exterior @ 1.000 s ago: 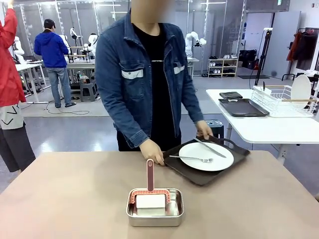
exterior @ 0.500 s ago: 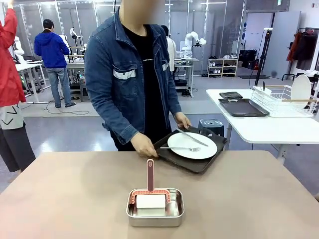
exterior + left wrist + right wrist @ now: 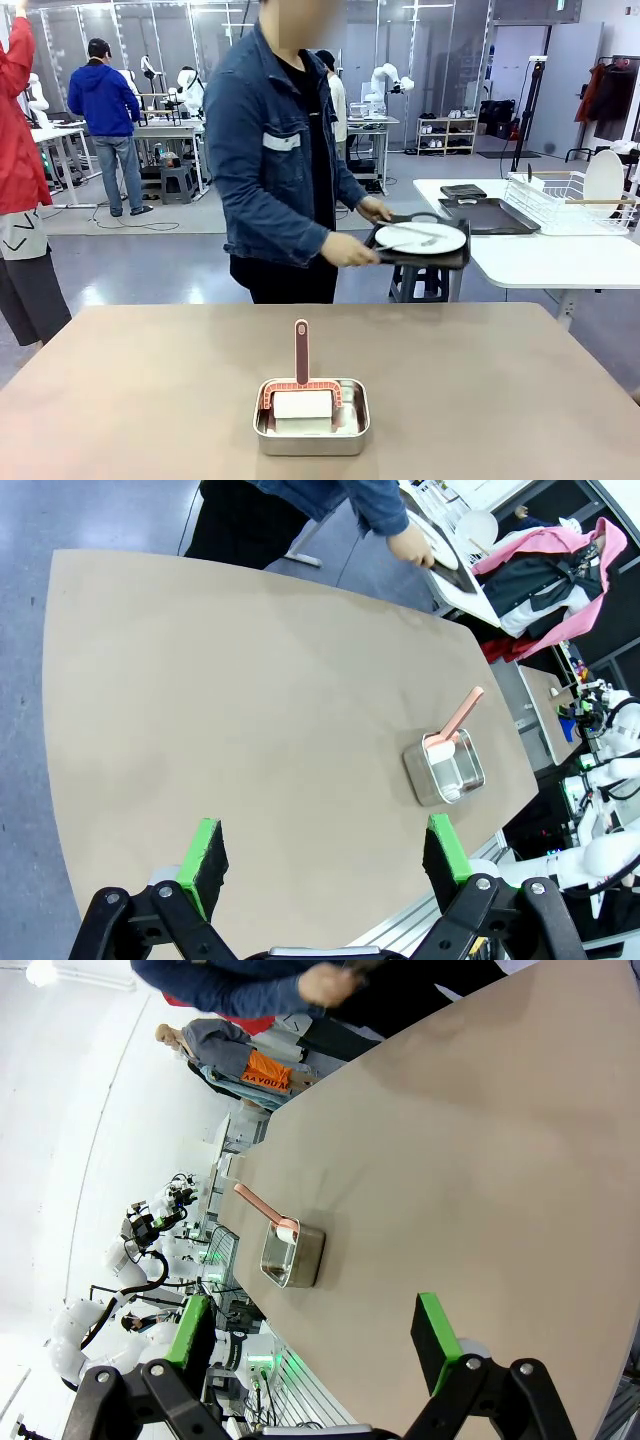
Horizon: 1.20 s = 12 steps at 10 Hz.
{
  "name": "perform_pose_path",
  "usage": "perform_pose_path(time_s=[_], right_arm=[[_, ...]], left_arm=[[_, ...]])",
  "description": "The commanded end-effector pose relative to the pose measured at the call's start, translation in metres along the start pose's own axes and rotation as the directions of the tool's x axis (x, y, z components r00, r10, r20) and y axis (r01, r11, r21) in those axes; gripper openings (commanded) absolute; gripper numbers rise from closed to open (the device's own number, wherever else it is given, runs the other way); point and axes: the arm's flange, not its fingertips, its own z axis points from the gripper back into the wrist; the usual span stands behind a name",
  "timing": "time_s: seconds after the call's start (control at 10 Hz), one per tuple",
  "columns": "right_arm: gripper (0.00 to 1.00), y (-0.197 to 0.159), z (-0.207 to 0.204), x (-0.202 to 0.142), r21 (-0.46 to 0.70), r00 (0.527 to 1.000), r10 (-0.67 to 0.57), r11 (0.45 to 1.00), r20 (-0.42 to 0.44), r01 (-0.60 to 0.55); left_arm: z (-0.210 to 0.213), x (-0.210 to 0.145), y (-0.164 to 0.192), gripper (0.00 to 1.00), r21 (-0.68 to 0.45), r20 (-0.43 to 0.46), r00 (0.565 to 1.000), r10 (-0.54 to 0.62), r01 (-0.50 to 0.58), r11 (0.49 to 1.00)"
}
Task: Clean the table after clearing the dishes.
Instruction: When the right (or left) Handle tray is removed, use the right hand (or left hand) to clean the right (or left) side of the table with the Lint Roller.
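**Dishes off the table, wiper waiting at the near edge**

A person's hands (image 3: 352, 250) are holding the tray (image 3: 452, 258) with the plate (image 3: 420, 238) and cutlery in the air, past the table's (image 3: 150, 380) far edge and beside the white side table (image 3: 540, 262). The steel pan (image 3: 311, 425) is sitting at the middle of the near edge. The wiper handle (image 3: 301, 350) is slanting toward the far edge, lying between the arms with neither clearly nearer. The left gripper (image 3: 322, 845) and the right gripper (image 3: 312, 1328) are hovering with fingers spread and empty. The wrist views are giving that, while the front view is giving the tray clear of the table.

Steel pan (image 3: 311, 418) on taupe table (image 3: 150, 390)
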Motion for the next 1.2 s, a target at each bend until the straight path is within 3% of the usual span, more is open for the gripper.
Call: perform_pose_path(time_s=[0.0, 0.2, 0.4, 0.7, 0.8, 0.9, 1.1], right_arm=[[1.0, 0.031, -0.019, 0.024, -0.059, 0.994, 0.081, 0.995, -0.078, -0.086], [1.0, 0.114, -0.082, 0.072, -0.146, 0.927, 0.268, 0.938, -0.264, -0.313], [1.0, 0.186, -0.181, 0.091, -0.13, 0.784, 0.4, 0.849, -0.475, -0.512], [1.0, 0.269, -0.341, 0.067, -0.036, 0.456, 0.483, 0.656, -0.747, -0.754], [1.0, 0.282, -0.381, 0.05, -0.018, 0.362, 0.487, 0.577, -0.795, -0.817], [1.0, 0.283, -0.417, 0.028, 0.041, 0.275, 0.486, 0.544, -0.83, -0.838], [1.0, 0.268, -0.452, -0.01, 0.106, 0.185, 0.472, 0.526, -0.862, -0.844]], left_arm=[[0.003, -0.001, 0.0, 1.0, 0.012, -0.001, 1.0, 0.008, -0.008, 1.0], [0.003, -0.001, 0.0, 1.0, 0.012, -0.001, 1.0, 0.008, -0.008, 1.0], [0.003, -0.001, 0.0, 1.0, 0.012, -0.001, 1.0, 0.008, -0.008, 1.0], [0.003, -0.001, 0.0, 1.0, 0.012, -0.001, 1.0, 0.008, -0.008, 1.0], [0.003, -0.001, 0.0, 1.0, 0.012, -0.001, 1.0, 0.008, -0.008, 1.0], [0.003, -0.001, 0.0, 1.0, 0.012, -0.001, 1.0, 0.008, -0.008, 1.0], [0.003, -0.001, 0.0, 1.0, 0.012, -0.001, 1.0, 0.008, -0.008, 1.0]])
